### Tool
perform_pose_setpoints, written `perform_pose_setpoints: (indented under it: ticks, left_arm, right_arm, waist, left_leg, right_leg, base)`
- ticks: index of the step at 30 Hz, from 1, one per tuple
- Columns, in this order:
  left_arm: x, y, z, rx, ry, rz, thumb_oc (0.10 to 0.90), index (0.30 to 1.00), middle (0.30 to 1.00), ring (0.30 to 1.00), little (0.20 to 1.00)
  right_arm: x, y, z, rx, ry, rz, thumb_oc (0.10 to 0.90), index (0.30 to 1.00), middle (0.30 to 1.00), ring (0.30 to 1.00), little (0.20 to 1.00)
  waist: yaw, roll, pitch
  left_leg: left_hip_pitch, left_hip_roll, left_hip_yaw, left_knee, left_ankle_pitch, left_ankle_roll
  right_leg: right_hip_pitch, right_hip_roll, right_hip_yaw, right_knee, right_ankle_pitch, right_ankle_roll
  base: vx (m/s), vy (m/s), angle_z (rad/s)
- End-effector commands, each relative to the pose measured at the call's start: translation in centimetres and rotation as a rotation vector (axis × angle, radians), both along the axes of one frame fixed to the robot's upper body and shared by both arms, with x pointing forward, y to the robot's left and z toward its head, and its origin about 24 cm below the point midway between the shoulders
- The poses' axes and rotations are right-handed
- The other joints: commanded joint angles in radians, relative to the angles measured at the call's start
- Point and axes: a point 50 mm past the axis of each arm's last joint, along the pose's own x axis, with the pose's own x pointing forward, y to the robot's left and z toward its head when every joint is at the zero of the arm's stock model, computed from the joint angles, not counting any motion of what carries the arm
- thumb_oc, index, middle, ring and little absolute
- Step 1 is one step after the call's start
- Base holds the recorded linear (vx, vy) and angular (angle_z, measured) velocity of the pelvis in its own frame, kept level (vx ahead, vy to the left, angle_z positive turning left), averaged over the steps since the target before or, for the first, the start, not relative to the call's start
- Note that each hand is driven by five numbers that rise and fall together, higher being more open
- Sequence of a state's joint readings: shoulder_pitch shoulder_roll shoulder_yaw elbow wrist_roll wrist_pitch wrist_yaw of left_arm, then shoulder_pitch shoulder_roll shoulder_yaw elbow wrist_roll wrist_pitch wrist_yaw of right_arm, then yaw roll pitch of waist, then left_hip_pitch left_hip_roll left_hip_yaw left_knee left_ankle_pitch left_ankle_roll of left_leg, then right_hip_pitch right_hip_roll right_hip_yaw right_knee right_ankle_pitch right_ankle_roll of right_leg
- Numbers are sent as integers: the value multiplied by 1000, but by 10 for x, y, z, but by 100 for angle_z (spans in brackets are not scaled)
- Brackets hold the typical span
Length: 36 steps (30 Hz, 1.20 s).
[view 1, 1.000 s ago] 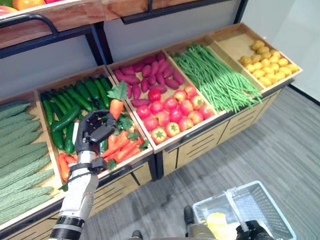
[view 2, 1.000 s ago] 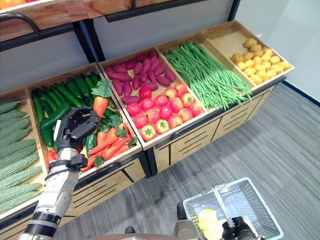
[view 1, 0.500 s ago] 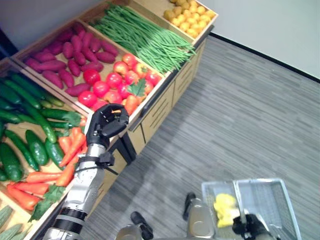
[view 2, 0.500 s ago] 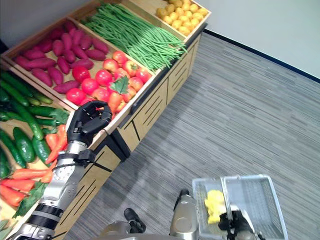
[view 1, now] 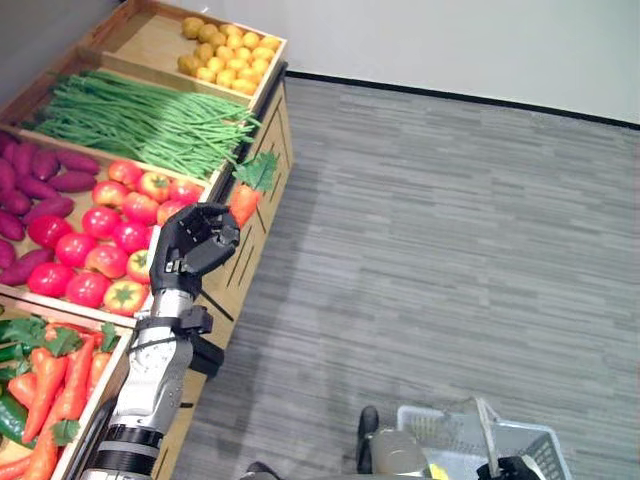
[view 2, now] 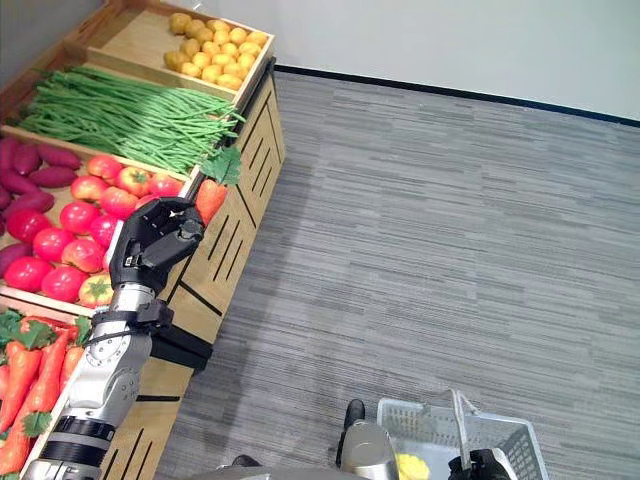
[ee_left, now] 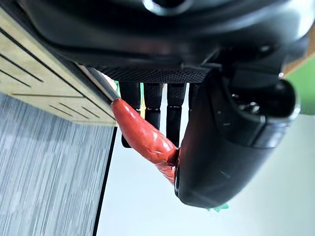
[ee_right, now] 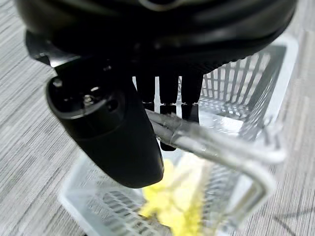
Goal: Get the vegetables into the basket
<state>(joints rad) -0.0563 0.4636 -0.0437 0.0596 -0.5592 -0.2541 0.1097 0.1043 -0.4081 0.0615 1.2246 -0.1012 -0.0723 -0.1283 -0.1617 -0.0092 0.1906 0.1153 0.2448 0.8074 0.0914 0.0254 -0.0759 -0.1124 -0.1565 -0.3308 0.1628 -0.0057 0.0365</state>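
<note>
Orange carrot, with its green leaf top, is clamped in my left hand: the left wrist view shows the thumb pressing the root against the curled fingers, with the tapered tip projecting past them. In the head views this hand is raised over the front edge of the wooden produce stand, with the carrot at about 1 o'clock from the palm and its leaves uppermost. My right hand has its fingers curled round the wire handle of the basket, which hangs at about 5 o'clock in the head views, well apart from the carrot and over the grey floor. A yellow item already lies in the basket. The step in hand, as I judge it, is the carry: the carrot is picked and lifted clear of its bin but not yet delivered. The next move calls for swinging the left arm across towards 5 o'clock, positioning the carrot above the basket opening beside the handle, and only then releasing the pinch. On the stand behind are tomatoes, green beans, purple sweet potatoes, small yellow potatoes and the remaining carrots. No brand, label or legible writing can be made out on the basket, the stand or the produce.
</note>
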Motion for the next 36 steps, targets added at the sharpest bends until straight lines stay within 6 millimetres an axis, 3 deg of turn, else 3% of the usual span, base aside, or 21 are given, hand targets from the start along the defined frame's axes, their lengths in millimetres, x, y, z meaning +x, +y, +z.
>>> perform_pose_setpoints:
  ticks: [1, 3, 4, 5, 6, 7, 8, 9, 10, 11, 13, 17, 19, 21, 22, 23, 24, 26, 28, 32, 36]
  left_arm:
    - [3, -12, 60, 20, -302, -75, 463, 388, 388, 388, 388]
    - [5, -15, 60, 10, -302, -97, 494, 432, 432, 432, 432]
    - [4, -15, 61, 9, -309, -100, 500, 440, 440, 440, 440]
    - [4, -16, 60, 10, -307, -101, 504, 445, 445, 445, 445]
    - [4, -17, 60, 10, -308, -101, 506, 448, 448, 448, 448]
    - [4, -17, 60, 6, -311, -98, 506, 448, 448, 448, 448]
    - [5, -20, 59, 1, -309, -99, 510, 454, 454, 454, 454]
    - [4, -19, 60, -1, -321, -90, 516, 462, 462, 462, 462]
    - [4, -19, 60, -1, -321, -90, 516, 462, 462, 462, 462]
    - [2, -18, 61, -1, -331, -84, 520, 467, 467, 467, 467]
    - [2, -21, 61, 13, -328, -96, 524, 473, 473, 473, 473]
    - [3, -25, 62, 20, -329, -140, 518, 465, 465, 465, 465]
    - [5, -28, 62, 40, -324, -166, 465, 391, 391, 391, 391]
    - [7, -26, 60, 44, -315, -160, 433, 347, 347, 347, 347]
    - [7, -26, 60, 44, -315, -160, 424, 333, 333, 333, 333]
    - [6, -25, 61, 49, -320, -158, 420, 327, 327, 327, 327]
    - [6, -23, 59, 54, -310, -148, 408, 311, 311, 311, 311]
    - [5, -20, 57, 52, -300, -138, 410, 314, 314, 314, 314]
    - [3, -17, 55, 57, -288, -132, 400, 300, 300, 300, 300]
    - [-2, -12, 52, 82, -267, -135, 400, 300, 300, 300, 300]
    - [-2, -12, 49, 86, -248, -141, 400, 300, 300, 300, 300]
  right_arm:
    - [17, -13, 11, -46, -92, 16, 400, 300, 300, 300, 300]
    - [12, -20, 13, -62, -86, -5, 400, 300, 300, 300, 300]
    - [13, -23, 15, -70, -84, -4, 400, 300, 300, 300, 300]
    - [18, -28, 18, -86, -90, 7, 400, 300, 300, 300, 300]
    - [18, -29, 18, -87, -90, 6, 400, 300, 300, 300, 300]
    - [24, -29, 20, -91, -101, 16, 400, 300, 300, 300, 300]
    - [30, -32, 23, -103, -114, 20, 400, 300, 300, 300, 300]
    - [35, -33, 24, -112, -120, 27, 400, 300, 300, 300, 300]
    - [35, -33, 24, -112, -120, 27, 400, 300, 300, 300, 300]
    - [35, -37, 26, -130, -119, 28, 400, 300, 300, 300, 300]
    - [35, -42, 29, -146, -124, 16, 400, 300, 300, 300, 300]
    - [32, -38, 26, -130, -114, 9, 400, 300, 300, 300, 300]
    - [36, -34, 24, -122, -119, 10, 400, 300, 300, 300, 300]
    - [39, -30, 22, -112, -125, 18, 400, 300, 300, 300, 300]
    - [39, -30, 22, -111, -125, 18, 400, 300, 300, 300, 300]
    - [40, -28, 22, -109, -127, 23, 400, 300, 300, 300, 300]
    - [41, -25, 20, -106, -130, 19, 400, 300, 300, 300, 300]
    - [37, -25, 19, -109, -114, 9, 400, 300, 300, 300, 300]
    - [28, -30, 19, -120, -89, -18, 400, 300, 300, 300, 300]
    - [6, -59, 31, -194, -35, -100, 400, 300, 300, 300, 300]
    - [5, -76, 43, -243, -33, -100, 400, 300, 300, 300, 300]
  waist:
    - [3, -32, -14]
    - [7, -24, 12]
    - [18, -20, 26]
    - [43, -12, 42]
    - [39, -12, 41]
    - [59, -17, 44]
    - [83, -26, 43]
    - [102, -33, 49]
    - [102, -33, 47]
    - [120, -33, 46]
    - [129, -21, 43]
    - [111, -28, 30]
    - [109, -56, 20]
    - [110, -69, 12]
    - [111, -69, 12]
    - [114, -72, 8]
    - [127, -76, -1]
    - [128, -79, -11]
    - [126, -78, -30]
    - [133, -78, -79]
    - [139, -76, -98]
  left_leg:
    - [-103, 71, -66, 161, 20, -88]
    - [-140, 148, -124, 302, 91, -145]
    - [-152, 155, -177, 335, 97, -149]
    - [-183, 118, -302, 344, 97, -143]
    - [-188, 117, -308, 345, 99, -144]
    - [-224, 55, -397, 295, 79, -101]
    - [-266, -49, -547, 237, 23, -68]
    - [-273, -89, -670, 147, -28, -41]
    - [-275, -90, -670, 143, -23, -40]
    - [-311, -76, -787, 45, 33, -56]
    - [-333, -88, -857, -9, 77, -60]
    - [-307, -106, -787, -7, 50, -37]
    - [-306, -141, -735, 33, 3, -6]
    - [-291, -155, -693, 36, -12, 8]
    - [-291, -155, -692, 36, -12, 8]
    - [-281, -158, -677, 28, -14, 14]
    - [-246, -162, -639, -2, -14, 22]
    - [-221, -169, -623, -29, -9, 24]
    - [-199, -173, -618, -53, -1, 22]
    - [-151, -177, -613, -97, 8, 6]
    - [-127, -168, -619, -123, 24, -9]
  right_leg:
    - [67, -63, -24, -38, -19, 94]
    - [78, -16, 7, -23, -62, 52]
    - [80, -2, 29, -17, -77, 42]
    - [76, 6, 57, -13, -82, 40]
    - [75, 5, 53, -11, -84, 40]
    - [60, -7, 69, -24, -54, 42]
    - [43, -18, 115, -33, -34, 57]
    - [33, -13, 174, -38, -26, 75]
    - [30, -14, 174, -40, -23, 75]
    - [22, -5, 232, -41, -27, 92]
    - [30, -3, 258, -46, -28, 95]
    - [28, -30, 294, -26, -27, 118]
    - [2, -63, 343, -27, 15, 147]
    - [-15, -81, 353, -27, 74, 161]
    - [-16, -81, 354, -27, 74, 161]
    - [-25, -86, 349, -25, 98, 166]
    - [-31, -103, 286, -23, 145, 169]
    - [-28, -110, 252, -33, 179, 179]
    - [-14, -116, 252, -59, 207, 189]
    - [44, -127, 219, -151, 200, 198]
    - [81, -118, 195, -194, 185, 196]
  base:
    - [79, -250, -17]
    - [113, -245, -10]
    - [54, -82, -21]
    - [1, 10, -43]
    - [-81, 61, -64]
    - [-44, 72, -66]
    - [35, 106, -60]
    - [97, 72, -86]
    - [180, 143, -105]
    - [159, 152, -107]
    - [194, 225, -68]
    - [128, 247, -64]
    - [136, 290, -62]
    - [92, 172, -78]
    - [59, 116, -95]
    - [97, 163, -83]
    - [98, 163, -99]
    - [108, 103, -66]
    - [139, 35, -7]
    - [117, -36, -2]
    - [65, -89, 7]
